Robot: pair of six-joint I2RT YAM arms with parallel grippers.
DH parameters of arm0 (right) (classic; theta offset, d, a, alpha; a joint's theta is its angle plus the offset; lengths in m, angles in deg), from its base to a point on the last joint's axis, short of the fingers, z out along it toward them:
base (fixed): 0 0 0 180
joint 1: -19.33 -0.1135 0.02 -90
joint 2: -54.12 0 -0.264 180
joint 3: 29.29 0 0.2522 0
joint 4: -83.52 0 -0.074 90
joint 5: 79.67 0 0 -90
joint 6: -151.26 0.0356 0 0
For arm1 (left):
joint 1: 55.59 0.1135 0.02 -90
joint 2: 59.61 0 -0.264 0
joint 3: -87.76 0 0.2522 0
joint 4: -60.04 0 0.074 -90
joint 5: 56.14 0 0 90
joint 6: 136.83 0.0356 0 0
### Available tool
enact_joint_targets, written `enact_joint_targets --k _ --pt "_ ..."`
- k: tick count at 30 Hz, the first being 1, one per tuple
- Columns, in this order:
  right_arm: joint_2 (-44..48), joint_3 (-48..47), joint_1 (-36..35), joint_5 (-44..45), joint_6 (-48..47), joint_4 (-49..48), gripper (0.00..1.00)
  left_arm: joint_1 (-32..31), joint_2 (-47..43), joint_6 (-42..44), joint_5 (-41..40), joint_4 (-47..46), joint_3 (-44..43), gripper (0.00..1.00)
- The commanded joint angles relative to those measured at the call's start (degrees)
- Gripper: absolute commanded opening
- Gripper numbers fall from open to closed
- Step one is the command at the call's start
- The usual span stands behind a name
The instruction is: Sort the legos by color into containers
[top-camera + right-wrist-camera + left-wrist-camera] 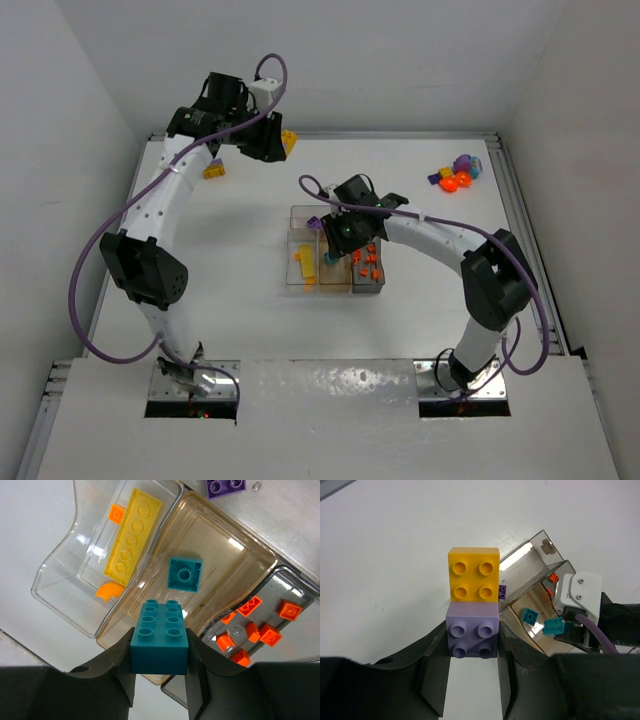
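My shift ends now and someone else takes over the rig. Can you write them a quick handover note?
Left gripper: shut on a lavender brick with a square yellow brick attached.
Right gripper: shut on a big teal brick over the tan compartment, which holds one small teal brick.
Done: long yellow brick plus two orange bits in the clear compartment; orange-red bricks in the grey compartment; dark purple brick in the wide section.
Left: both held loads, a loose yellow brick, the far-right pile.
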Motion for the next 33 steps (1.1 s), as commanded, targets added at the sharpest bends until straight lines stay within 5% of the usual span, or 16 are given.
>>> enact_joint_targets --k 1,11,19,24,29,33 --pt "-0.3 -2.4 -0.3 0.6 0.8 -0.5 0.33 0.5 -3.2 0.3 -0.4 -2.0 -0.3 0.0" --pt "1.2 -3.5 -0.2 0.3 -1.7 1.2 0.56 0.5 -3.0 0.2 0.2 -2.1 -0.3 0.0" --pt "2.3 -4.6 -0.3 2.6 -1.9 0.4 0.33 0.5 -3.2 0.4 0.2 -1.8 -0.2 0.0" --pt "4.7 -6.1 -0.2 5.9 -2.2 -0.2 0.33 0.5 -3.0 0.9 0.6 -1.6 -0.1 0.0" --pt "11.6 -2.3 1.3 7.5 -7.7 -7.7 0.6 0.5 -3.0 5.0 5.4 -1.4 1.8 0.0" --pt "16.5 1.0 8.8 -8.3 -3.5 -19.0 0.66 -0.3 -4.1 19.5 12.3 1.7 4.9 0.0"
